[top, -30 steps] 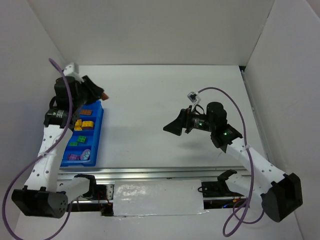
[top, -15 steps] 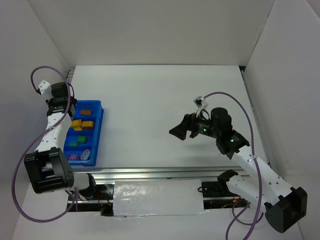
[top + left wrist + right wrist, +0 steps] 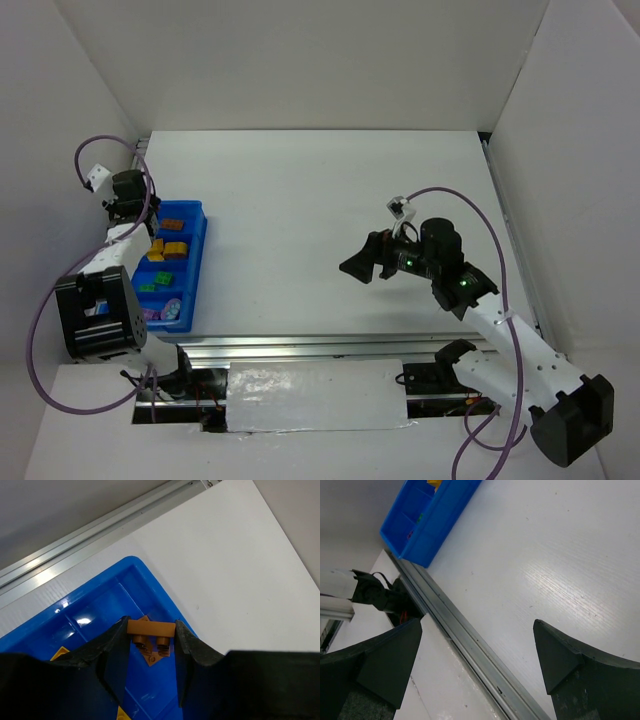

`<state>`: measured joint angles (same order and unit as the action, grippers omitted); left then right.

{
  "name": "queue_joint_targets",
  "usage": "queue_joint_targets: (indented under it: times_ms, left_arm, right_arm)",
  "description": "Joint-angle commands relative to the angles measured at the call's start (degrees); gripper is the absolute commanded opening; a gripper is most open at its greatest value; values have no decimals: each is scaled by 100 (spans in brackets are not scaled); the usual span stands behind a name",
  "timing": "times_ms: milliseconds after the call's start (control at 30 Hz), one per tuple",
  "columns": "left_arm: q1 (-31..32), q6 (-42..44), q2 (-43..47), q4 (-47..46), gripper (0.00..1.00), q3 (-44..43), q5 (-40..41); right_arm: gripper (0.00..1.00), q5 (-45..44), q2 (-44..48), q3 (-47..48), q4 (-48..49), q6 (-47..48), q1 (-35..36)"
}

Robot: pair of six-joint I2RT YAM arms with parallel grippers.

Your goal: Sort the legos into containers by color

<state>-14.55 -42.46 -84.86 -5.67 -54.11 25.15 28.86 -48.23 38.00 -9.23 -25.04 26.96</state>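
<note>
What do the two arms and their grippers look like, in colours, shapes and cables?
The left arm and right arm have white links and black joints. A purple cable loops along each. Small green lights glow on the right arm. The left gripper and right gripper each have two black, wedge-shaped fingers.

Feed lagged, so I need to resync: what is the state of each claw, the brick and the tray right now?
left claw: shut on brown-orange lego
brown-orange lego: gripped, over the end compartment of blue tray
right claw: open, empty, above table
blue tray: upright, compartments hold sorted legos
</note>
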Motion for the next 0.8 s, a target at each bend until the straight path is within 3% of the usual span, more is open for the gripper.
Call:
queue_joint_targets:
  times_ms: [0,767]
  left_arm:
    - [-39,-122,-127,-496,0,-82,-255]
    - [-40,-79,-444,-338,0,-249,-511]
  right_arm:
    - [100,-161,41,-117,123,52,-33]
    - [100,-583,208,-293,255,-10,-33]
